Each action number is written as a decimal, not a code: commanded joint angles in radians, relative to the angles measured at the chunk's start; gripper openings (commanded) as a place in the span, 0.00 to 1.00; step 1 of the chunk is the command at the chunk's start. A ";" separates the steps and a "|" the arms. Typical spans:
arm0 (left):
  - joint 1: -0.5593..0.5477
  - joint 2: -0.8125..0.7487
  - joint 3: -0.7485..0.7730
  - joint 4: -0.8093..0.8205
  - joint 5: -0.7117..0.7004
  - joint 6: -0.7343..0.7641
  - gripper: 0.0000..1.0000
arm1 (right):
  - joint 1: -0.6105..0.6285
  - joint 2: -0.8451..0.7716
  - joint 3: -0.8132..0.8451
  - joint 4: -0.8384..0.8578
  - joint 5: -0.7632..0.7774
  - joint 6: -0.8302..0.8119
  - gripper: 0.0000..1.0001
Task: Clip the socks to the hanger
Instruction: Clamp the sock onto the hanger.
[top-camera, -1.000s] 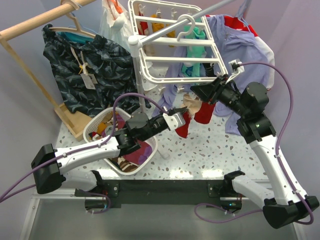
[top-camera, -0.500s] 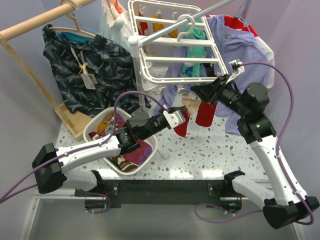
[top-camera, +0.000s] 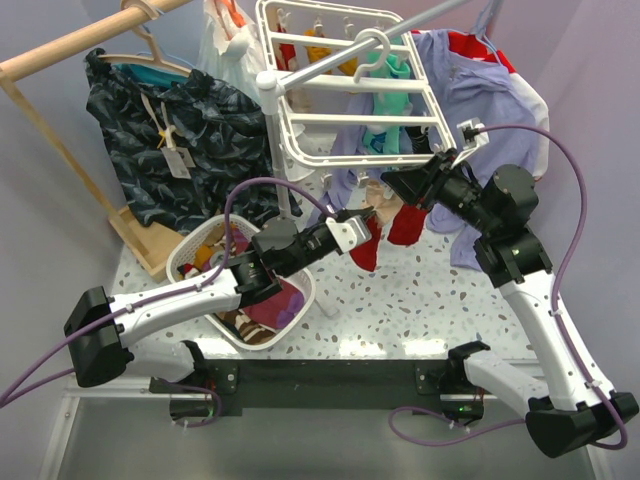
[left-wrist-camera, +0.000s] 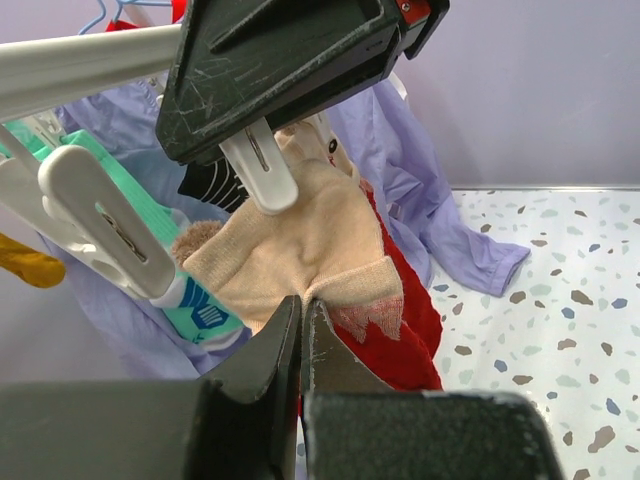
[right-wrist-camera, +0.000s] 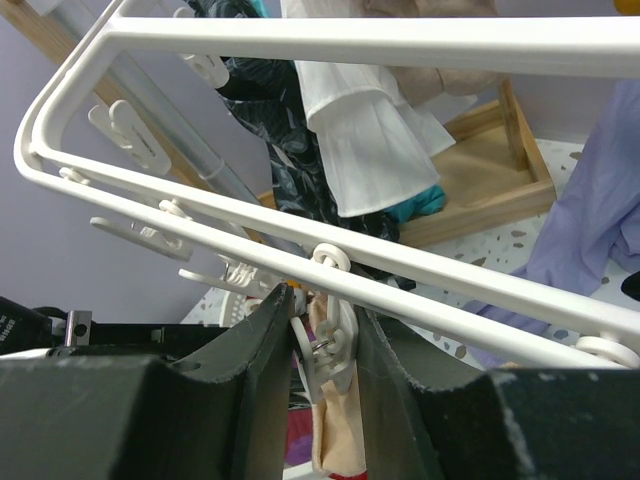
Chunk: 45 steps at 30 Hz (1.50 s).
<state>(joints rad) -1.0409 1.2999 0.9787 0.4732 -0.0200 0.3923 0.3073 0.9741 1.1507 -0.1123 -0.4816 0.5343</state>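
Beneath the front rail of the hanger, the tan cuff of the socks is pinched in the closed left gripper and raised to a white clip, which is squeezed between the right gripper fingers, apparently so that its mouth opens for the cloth.

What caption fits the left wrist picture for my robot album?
Left end effector pinches the tan cuff of a red sock while the right end effector squeezes a white clip.

Socks below hanger; basket further left
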 joint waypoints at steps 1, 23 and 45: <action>0.004 -0.002 0.026 -0.001 0.015 -0.013 0.00 | 0.004 0.005 0.040 -0.024 -0.026 -0.049 0.08; 0.004 -0.030 0.006 0.002 0.055 -0.007 0.00 | 0.004 -0.005 0.015 -0.027 -0.014 -0.062 0.08; 0.004 -0.016 0.024 0.012 0.025 -0.004 0.00 | 0.004 -0.005 0.001 -0.010 -0.035 -0.051 0.08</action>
<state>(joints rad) -1.0409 1.2793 0.9684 0.4324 0.0231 0.3855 0.3073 0.9730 1.1530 -0.1265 -0.4671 0.4973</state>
